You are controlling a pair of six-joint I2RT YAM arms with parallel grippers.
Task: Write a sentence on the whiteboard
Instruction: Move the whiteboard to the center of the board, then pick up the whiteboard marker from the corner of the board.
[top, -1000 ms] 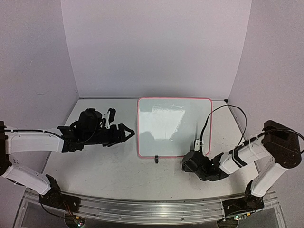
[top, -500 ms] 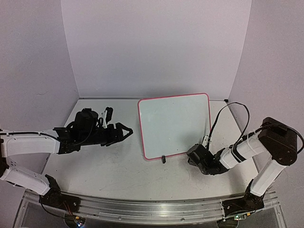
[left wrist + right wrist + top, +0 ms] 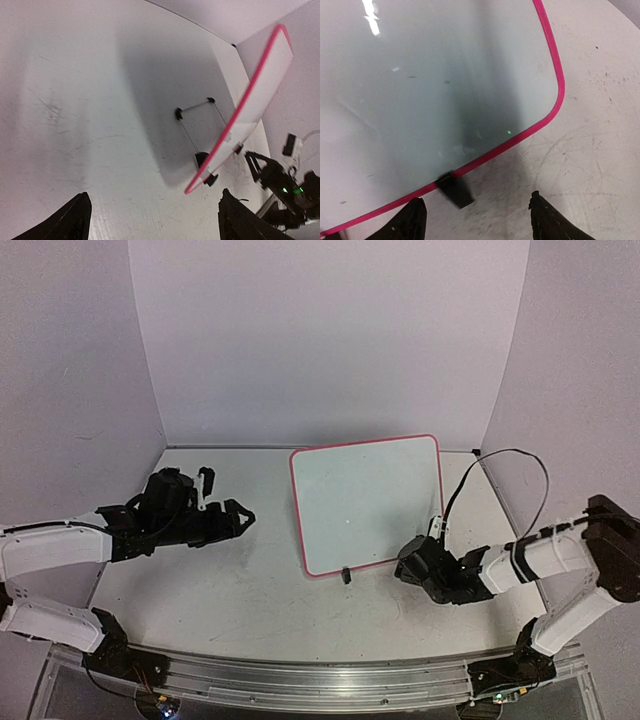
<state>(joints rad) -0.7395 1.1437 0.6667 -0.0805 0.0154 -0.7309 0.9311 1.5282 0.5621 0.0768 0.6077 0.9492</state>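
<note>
Left wrist view: whiteboard [image 3: 266, 85] seems light, stiff, tippy; take its rim [image 3: 231, 127]; left gripper [image 3: 152, 215] and right gripper [image 3: 477, 215] gape empty.

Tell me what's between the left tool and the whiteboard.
Only bare tabletop; the top external view shows nothing lying between the left tool and the whiteboard.

Top camera looks down from 6 o'clock over the whole table [image 3: 250, 585]. All views share the board [image 3: 365, 500]: left wrist from 9 o'clock, farther off; right wrist close, from 4.
</note>
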